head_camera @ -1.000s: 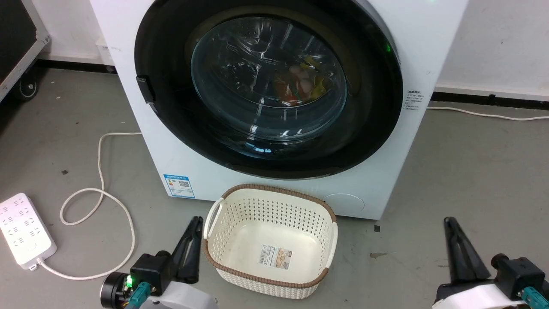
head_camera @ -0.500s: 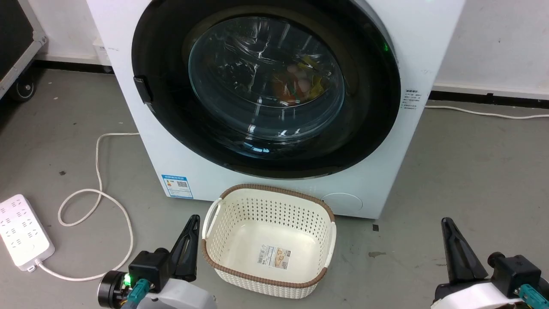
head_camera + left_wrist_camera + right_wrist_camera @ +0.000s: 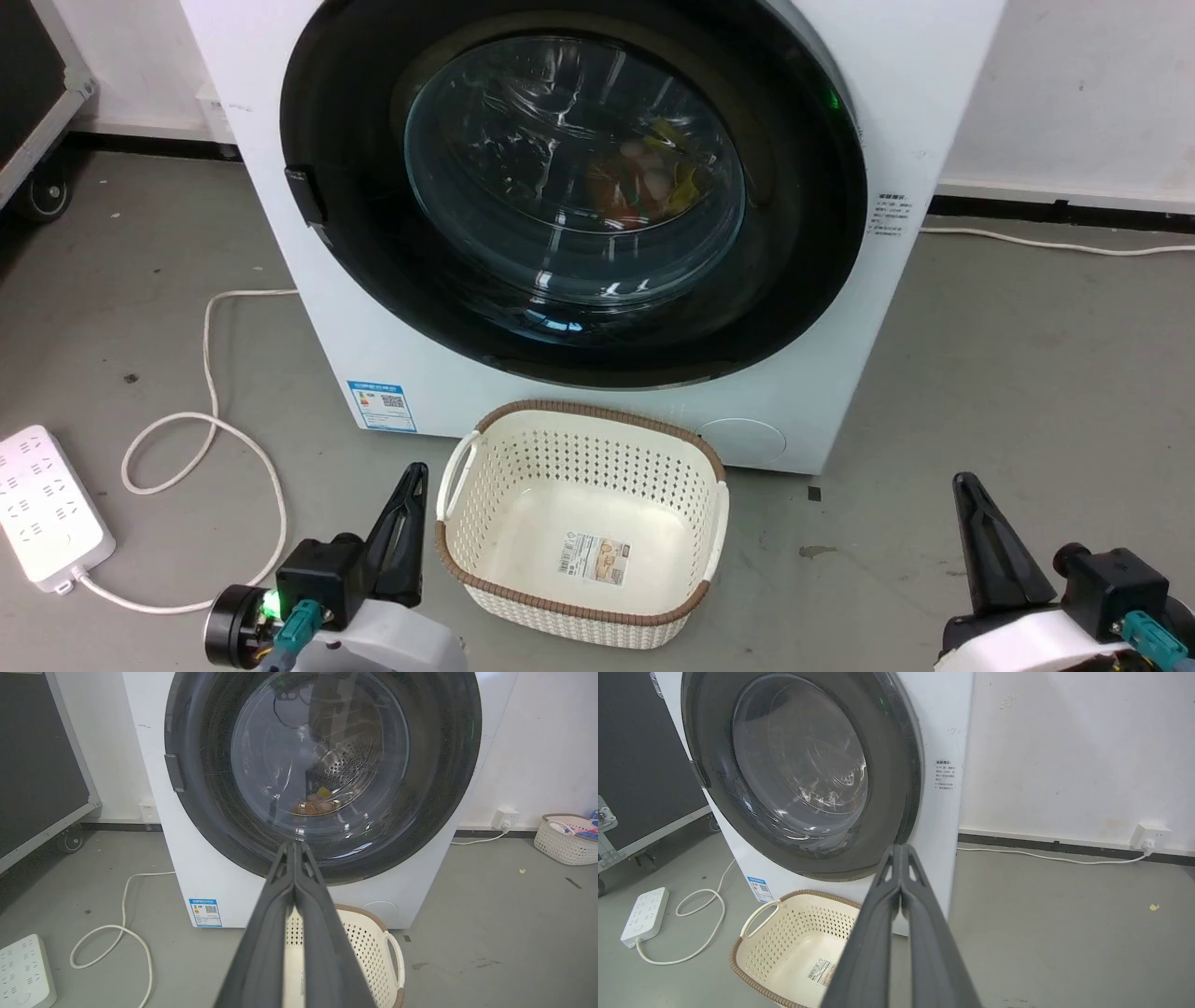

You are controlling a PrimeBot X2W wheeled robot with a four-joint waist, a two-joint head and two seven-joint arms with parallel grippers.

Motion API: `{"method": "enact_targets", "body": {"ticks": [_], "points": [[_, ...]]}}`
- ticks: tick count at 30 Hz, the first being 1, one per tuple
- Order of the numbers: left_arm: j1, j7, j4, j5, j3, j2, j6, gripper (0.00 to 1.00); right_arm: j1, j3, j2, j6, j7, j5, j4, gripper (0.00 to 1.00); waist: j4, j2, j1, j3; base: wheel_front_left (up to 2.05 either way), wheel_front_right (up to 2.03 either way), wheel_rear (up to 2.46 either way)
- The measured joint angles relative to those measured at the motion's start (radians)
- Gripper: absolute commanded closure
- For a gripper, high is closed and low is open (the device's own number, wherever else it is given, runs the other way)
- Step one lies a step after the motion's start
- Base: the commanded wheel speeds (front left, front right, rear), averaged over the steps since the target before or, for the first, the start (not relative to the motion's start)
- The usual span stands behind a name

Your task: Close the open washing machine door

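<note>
Since the washing machine door (image 3: pixel 574 187) looks flush, I park clear of it. My left gripper (image 3: pixel 412 476) and right gripper (image 3: pixel 963 485) flank the laundry basket (image 3: pixel 579 448), both pinched shut and empty.

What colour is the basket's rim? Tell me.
Brown: the rim runs around the cream perforated basket. The head view shows it best.

1 washing machine door (image 3: pixel 574 182), 2 baskets (image 3: pixel 560 623) (image 3: pixel 563 845), 1 power strip (image 3: pixel 42 506), 2 grippers (image 3: pixel 414 472) (image 3: pixel 963 482)

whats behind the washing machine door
Behind the washing machine door: a perforated steel drum and an orange, yellow and pale heap. Glare blurs what it is; the black ring hides the rest.
</note>
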Motion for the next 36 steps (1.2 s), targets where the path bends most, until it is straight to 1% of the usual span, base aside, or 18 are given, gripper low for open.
{"method": "enact_targets", "body": {"ticks": [36], "points": [[0.005,0.078,-0.055,0.031,0.025,0.000,0.033,1.00,-0.002,0.015,0.000,0.000,0.075,-0.035,-0.035,1.00,-0.016,0.0000,-0.0001,0.004,0.00,0.00,0.00]]}}
